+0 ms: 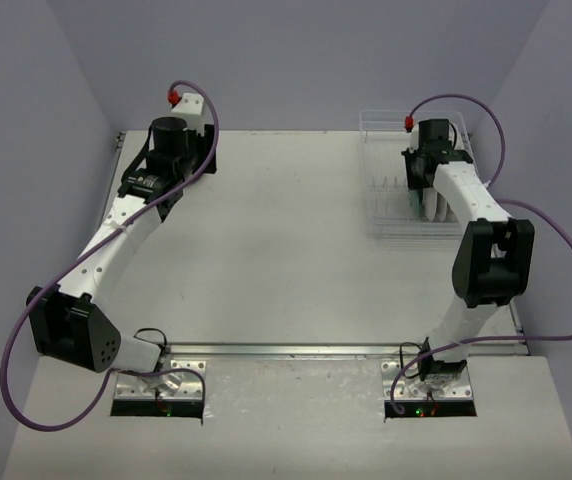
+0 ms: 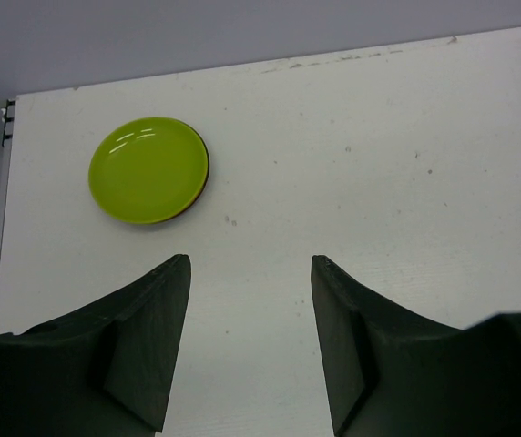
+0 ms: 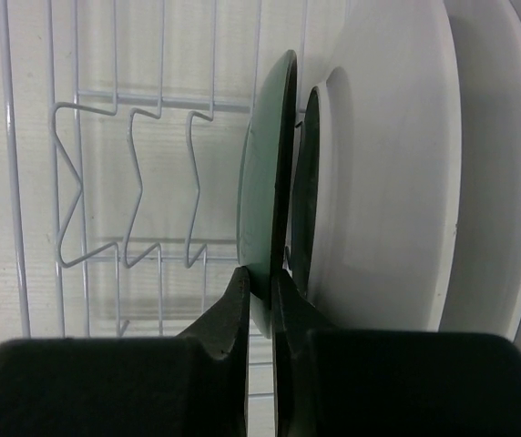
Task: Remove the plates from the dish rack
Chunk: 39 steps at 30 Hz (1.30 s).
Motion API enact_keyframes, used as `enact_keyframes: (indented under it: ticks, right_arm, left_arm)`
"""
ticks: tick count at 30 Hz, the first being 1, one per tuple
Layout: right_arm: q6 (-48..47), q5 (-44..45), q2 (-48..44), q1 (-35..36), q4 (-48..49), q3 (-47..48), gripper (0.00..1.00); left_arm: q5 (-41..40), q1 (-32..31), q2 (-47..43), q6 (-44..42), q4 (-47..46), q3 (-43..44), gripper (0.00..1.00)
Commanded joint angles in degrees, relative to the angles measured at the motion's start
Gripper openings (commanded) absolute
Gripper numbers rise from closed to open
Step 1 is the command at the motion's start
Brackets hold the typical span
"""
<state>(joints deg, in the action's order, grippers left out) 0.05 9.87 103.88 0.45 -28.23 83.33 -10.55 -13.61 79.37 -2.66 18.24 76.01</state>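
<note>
Where the right gripper (image 3: 262, 278) meets its load, both fingers are pinched tight on the thin edge of a dark green plate (image 3: 265, 164), one finger on each face.

- Dark green plate: stands upright on edge in the dish rack (image 1: 386, 190), gripped at the rim nearest the wrist camera.
- White plate (image 3: 388, 164): upright, just beside the green one on its right, faces almost touching. A dark band shows in the narrow gap between them; whether it is shadow or a coloured rim cannot be told.
- Second white plate (image 3: 493, 164): upright, next slot to the right, partly hidden behind the first.
- Rack tines (image 3: 133, 182): thin bent wires standing in a row to the left of the green plate.
- Dish rack, location: far right corner of the table (image 1: 286, 260), under the reaching right arm.

Left gripper (image 2: 250, 264): fingers set well apart, nothing between them, hovering over bare tabletop at the far left.

- Lime-green plate (image 2: 148, 169): lying flat on the table beyond the left fingers, near the far left corner, apart from the gripper. A thin reddish edge shows under its right rim, possibly another plate beneath.
</note>
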Motion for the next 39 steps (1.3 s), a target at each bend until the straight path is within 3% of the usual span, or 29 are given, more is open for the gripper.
enact_keyframes:
  ticks: [1, 17, 21, 28, 31, 39]
  right_arm:
    - [0.47, -1.78, -0.93, -1.8, 1.03, 4.46, 0.01]
    - [3.21, -10.25, -2.03, -2.73, -7.27, 14.89, 0.0]
    - [3.9, -14.74, -3.4, -2.82, -8.83, 15.98, 0.0]
    - [2.9, -29.63, -6.02, -2.66, -11.12, 17.95, 0.0]
    - [-0.4, -34.2, -8.8, -1.58, -9.98, 16.37, 0.0]
    - [-14.33, -35.52, -16.26, 5.19, -6.34, 10.51, 0.0]
  left_arm:
    - [-0.35, -0.81, -2.38, 0.85, -2.48, -0.16, 0.54]
    - [0.15, -0.81, -2.64, 1.55, -2.56, -0.28, 0.54]
    - [1.12, -0.81, -2.64, 1.51, -2.17, -0.16, 0.64]
    - [2.54, -0.81, -2.56, 2.04, -0.34, 1.35, 0.99]
    - [3.89, -0.72, -1.68, 2.5, 2.01, 2.89, 1.0]
    - [10.89, 0.91, -0.2, 6.57, 6.68, 5.79, 1.0]
